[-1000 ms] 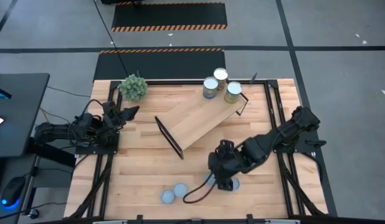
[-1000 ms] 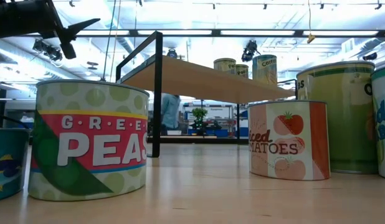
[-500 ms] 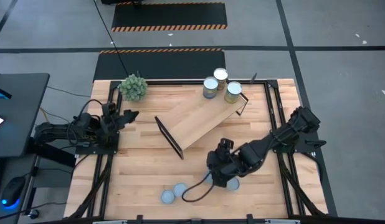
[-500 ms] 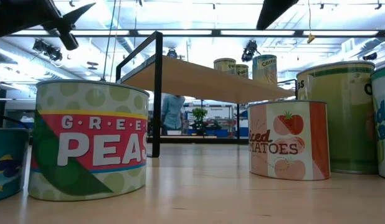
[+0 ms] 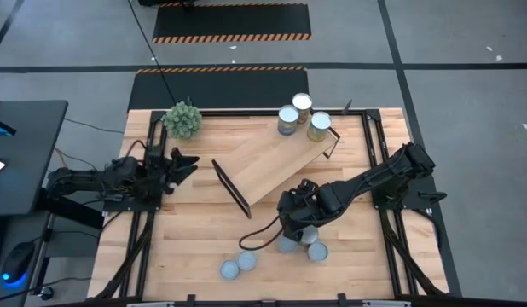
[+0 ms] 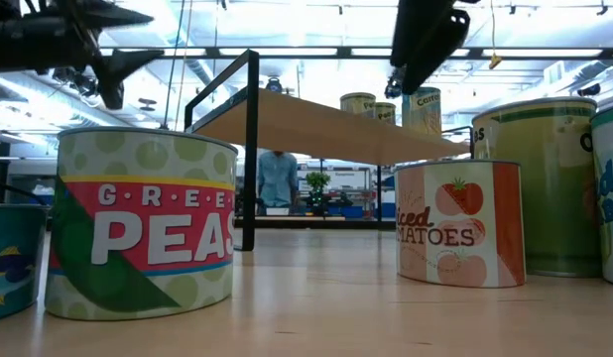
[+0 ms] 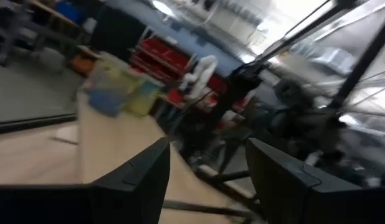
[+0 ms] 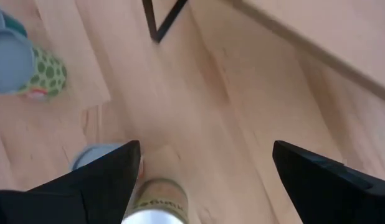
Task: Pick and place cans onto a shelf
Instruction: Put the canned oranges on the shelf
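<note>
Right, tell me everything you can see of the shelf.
The shelf is a long light-wood plank carried on thin black metal end frames, one at each short end. It stands on the tabletop, set at a slant to the table's edges. Three cans stand close together at its far right end; the rest of the board is bare. In the low view it is raised well above the tabletop on its frame. Neither claw touches it.

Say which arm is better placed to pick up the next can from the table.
The right. The right gripper hangs open directly over the loose cans at the table's front, with one can showing between its fingers in the right wrist view. The left gripper waits open at the table's left edge, far from them.
</note>
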Tool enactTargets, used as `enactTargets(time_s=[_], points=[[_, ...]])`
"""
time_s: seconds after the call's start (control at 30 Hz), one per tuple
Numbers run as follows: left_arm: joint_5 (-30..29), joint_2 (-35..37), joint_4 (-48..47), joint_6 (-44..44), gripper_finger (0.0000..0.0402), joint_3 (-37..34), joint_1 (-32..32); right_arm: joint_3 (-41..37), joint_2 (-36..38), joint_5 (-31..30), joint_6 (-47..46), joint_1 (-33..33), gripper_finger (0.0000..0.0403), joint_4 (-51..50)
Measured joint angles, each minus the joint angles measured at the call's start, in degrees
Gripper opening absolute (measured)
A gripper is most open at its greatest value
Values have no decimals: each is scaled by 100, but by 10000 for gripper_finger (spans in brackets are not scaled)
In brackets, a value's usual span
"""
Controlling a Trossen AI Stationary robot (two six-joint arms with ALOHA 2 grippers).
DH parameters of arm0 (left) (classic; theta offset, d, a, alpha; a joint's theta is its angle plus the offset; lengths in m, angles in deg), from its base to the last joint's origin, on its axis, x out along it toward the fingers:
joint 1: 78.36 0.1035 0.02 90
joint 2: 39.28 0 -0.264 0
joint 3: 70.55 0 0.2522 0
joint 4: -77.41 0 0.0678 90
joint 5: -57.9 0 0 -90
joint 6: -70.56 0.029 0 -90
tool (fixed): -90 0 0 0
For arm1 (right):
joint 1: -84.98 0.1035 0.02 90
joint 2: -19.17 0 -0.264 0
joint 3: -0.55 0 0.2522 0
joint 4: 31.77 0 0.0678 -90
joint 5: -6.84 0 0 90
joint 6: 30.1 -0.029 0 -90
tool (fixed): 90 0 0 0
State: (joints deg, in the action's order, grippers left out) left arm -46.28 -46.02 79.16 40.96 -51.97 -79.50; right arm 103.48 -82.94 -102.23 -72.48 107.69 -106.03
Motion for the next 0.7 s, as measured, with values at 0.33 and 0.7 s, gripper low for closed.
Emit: enactTargets(time_s=[0.33, 0.7], points=[[-275, 0, -114, 329, 215, 1, 0, -144, 0, 715, 551, -304, 374, -59], [-271, 0, -4, -247, 215, 2, 0, -144, 0, 970, 663, -497, 374, 63]])
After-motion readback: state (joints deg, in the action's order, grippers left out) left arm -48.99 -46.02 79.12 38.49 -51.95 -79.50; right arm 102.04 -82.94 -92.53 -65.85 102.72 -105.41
